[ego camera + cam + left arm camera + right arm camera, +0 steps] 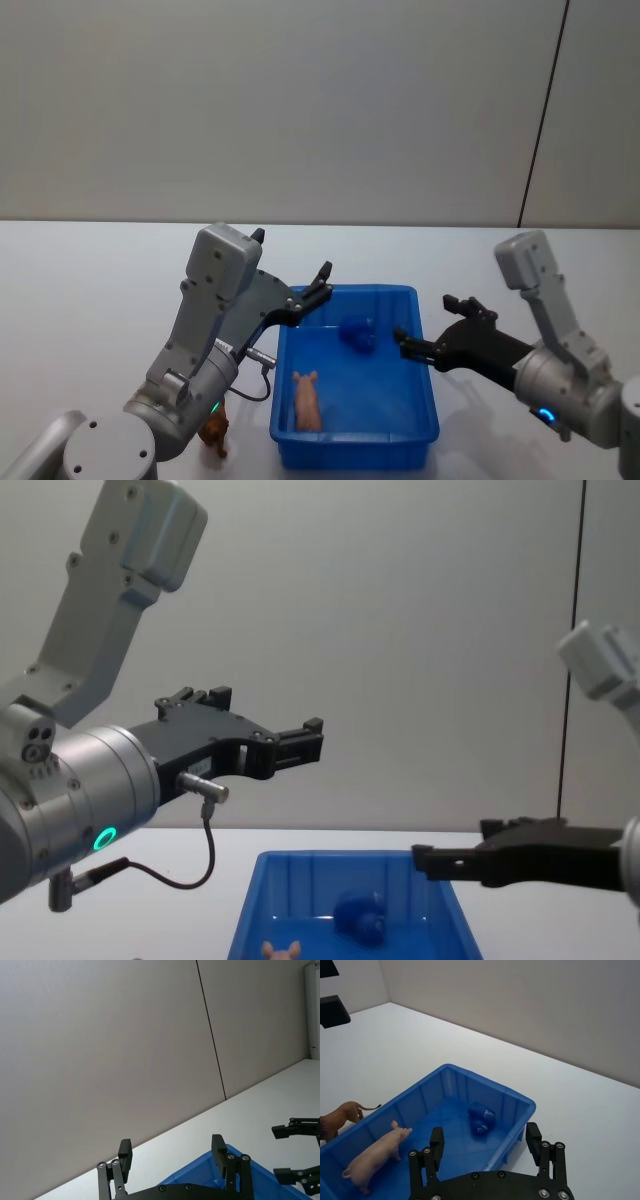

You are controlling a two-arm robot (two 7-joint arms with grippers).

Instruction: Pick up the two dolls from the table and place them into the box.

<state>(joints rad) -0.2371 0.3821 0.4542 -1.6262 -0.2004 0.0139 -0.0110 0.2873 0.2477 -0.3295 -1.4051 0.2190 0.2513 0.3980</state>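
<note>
The bright-blue box stands on the white table between my two arms. Inside it, at the far end, rests the deep-blue plush doll; a pale tan-pink four-legged doll lies nearer me. My left gripper hovers open and empty above the box's far left corner. My right gripper is open and empty just above the right rim, level with the blue plush.
A brown lion figure stands on the table outside the box's left wall, close to my left arm's base. Bare tabletop stretches to both sides and behind the box up to a grey wall.
</note>
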